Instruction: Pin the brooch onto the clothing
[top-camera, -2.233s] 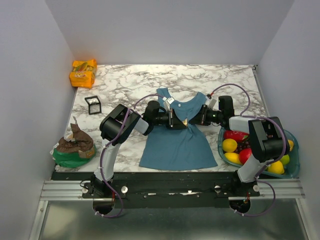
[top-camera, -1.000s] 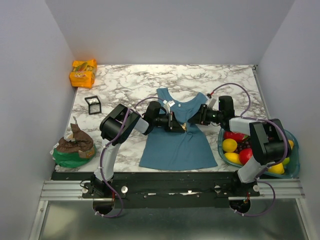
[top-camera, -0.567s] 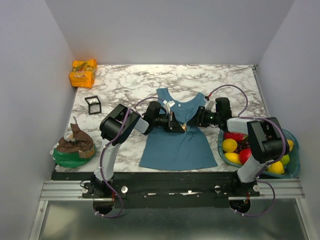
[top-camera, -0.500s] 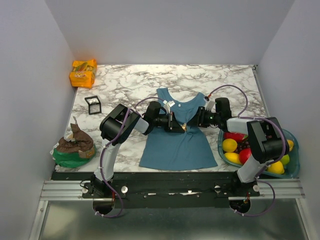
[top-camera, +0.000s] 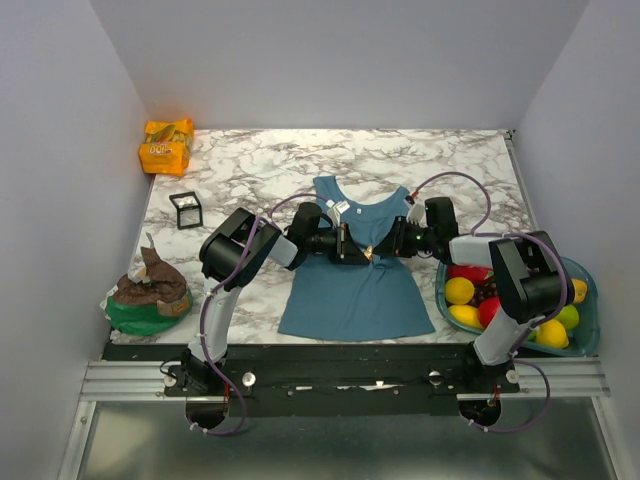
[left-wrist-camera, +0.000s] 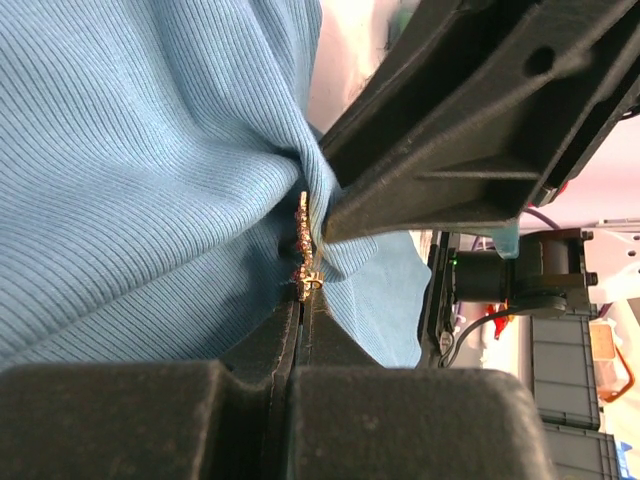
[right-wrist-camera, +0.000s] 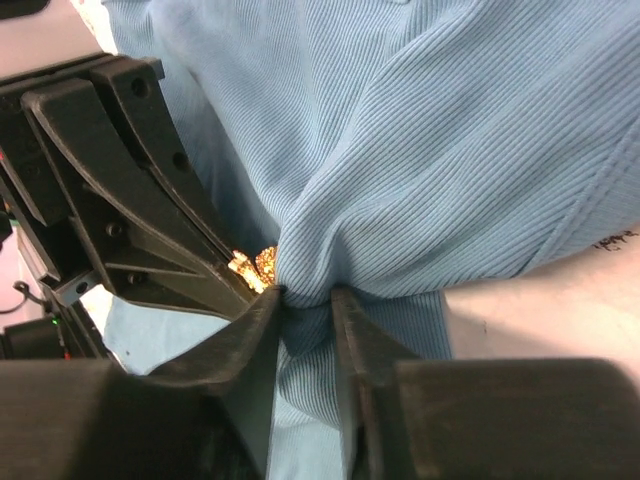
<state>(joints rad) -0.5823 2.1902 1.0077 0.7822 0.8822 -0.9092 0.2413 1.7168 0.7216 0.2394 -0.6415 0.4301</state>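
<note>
Tank top (top-camera: 345, 290) lies flat in the middle of the marble bench (top-camera: 250, 170), neck towards the far wall, white label (top-camera: 341, 204) at the neckline. Both arms reach in low from either side and meet over the chest area. Left pincer (left-wrist-camera: 302, 312): fingers pressed together, gripping the brooch (left-wrist-camera: 304, 250) at the very tips; only its gold edge with reddish specks shows, standing on edge against a gathered ridge of the blue rib knit (left-wrist-camera: 130, 180). Right pincer (right-wrist-camera: 305, 300): fingers drawn in on a fold of the cloth (right-wrist-camera: 450, 130), which is bunched up between them into a raised peak. The two sets of tips are just beside each other, the brooch (right-wrist-camera: 255, 267) sitting between the left tips and the pinched fold. In the overhead view it shows as a small bright speck (top-camera: 372, 254) where the arms meet. Cannot tell whether the pin has gone through the fabric; the fold hides that. Elsewhere on the bench: orange snack packet (top-camera: 166, 145) at the far left corner, small clear box (top-camera: 184, 208) nearer, brown bag (top-camera: 148, 285) at the near left, bowl (top-camera: 594, 300) of fruit at the near right.
</note>
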